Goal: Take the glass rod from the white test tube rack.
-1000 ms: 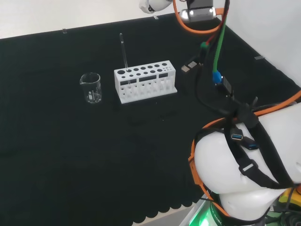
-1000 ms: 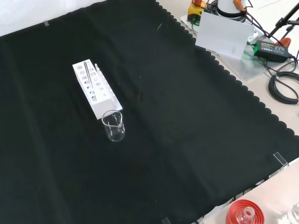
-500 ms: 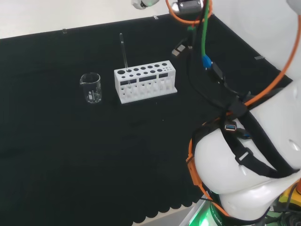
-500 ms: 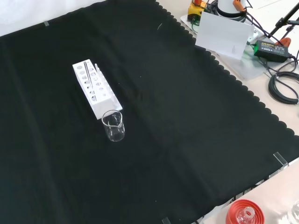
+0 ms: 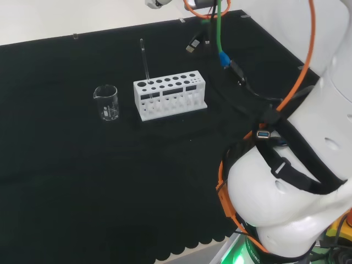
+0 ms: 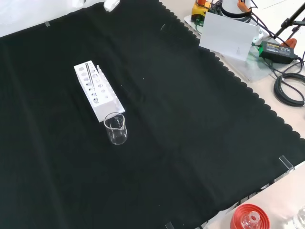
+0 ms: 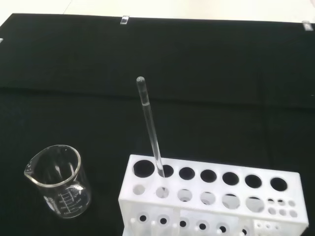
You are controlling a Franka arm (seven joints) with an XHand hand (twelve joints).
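Note:
The white test tube rack (image 5: 169, 94) stands on the black cloth, and the clear glass rod (image 5: 145, 63) rises upright from a hole near its left end. In the front view the rack (image 6: 97, 93) runs away from the camera, with the rod (image 6: 89, 74) at its near end. The wrist view looks down on the rack (image 7: 211, 196) and the rod (image 7: 150, 123) from some distance. A small white part of the hand (image 5: 155, 3) shows at the head view's top edge, and the hand (image 6: 111, 5) also shows at the front view's top edge, high above and well apart from the rack.
An empty glass beaker (image 5: 106, 103) stands just left of the rack in the head view, and the beaker (image 6: 116, 128) is nearer than the rack in the front view. A red ribbed stand (image 6: 249, 218) sits off the cloth's near corner. Cables and the arm's links (image 5: 297, 181) hang at the head view's right.
The arm's upper links and cables have swung left in the head view. A white part of the hand has come into the front view's top edge. Rod, rack and beaker are unmoved.

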